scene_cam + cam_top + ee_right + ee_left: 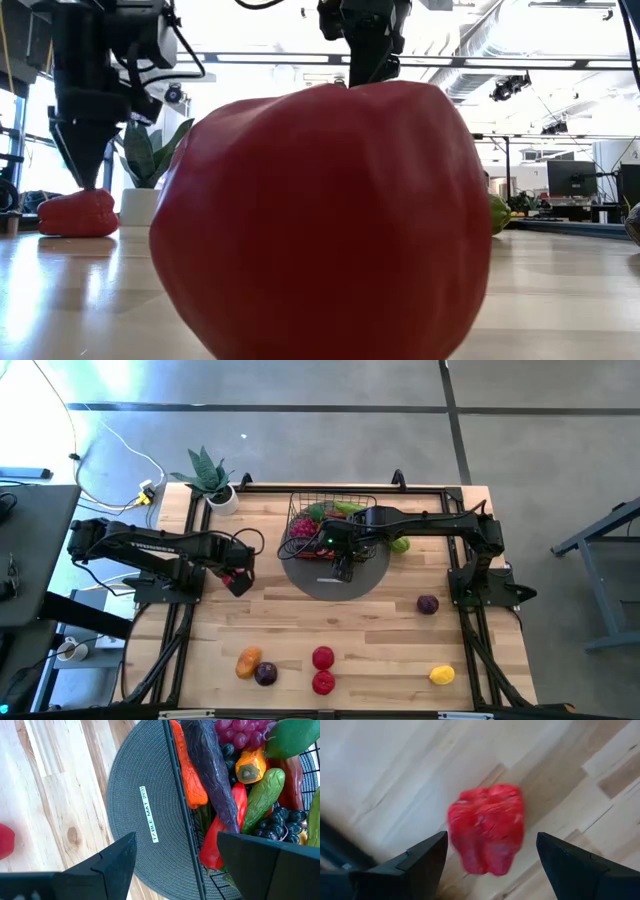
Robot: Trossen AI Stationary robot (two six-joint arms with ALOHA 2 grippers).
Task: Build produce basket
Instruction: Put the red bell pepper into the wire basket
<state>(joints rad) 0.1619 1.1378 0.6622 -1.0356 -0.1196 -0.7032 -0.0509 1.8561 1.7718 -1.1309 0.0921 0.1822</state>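
Basket (333, 512), half filled, sits on the grey mat (135, 815); my left gripper (490, 857) hovers open over a red pepper (487, 827), next to lower and close; right gripper (175, 865) open, empty, above the mat

You get high cam straight down on table (330, 625); low cam level, very near round red fruit (320, 220); wrist cams look down close.

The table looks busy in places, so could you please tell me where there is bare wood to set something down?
Free: the middle strip between the grey mat and the front row of produce, and the wood between the left hand and the mat. Crowded: the basket, partly filled, with the right hand over the mat beside it.
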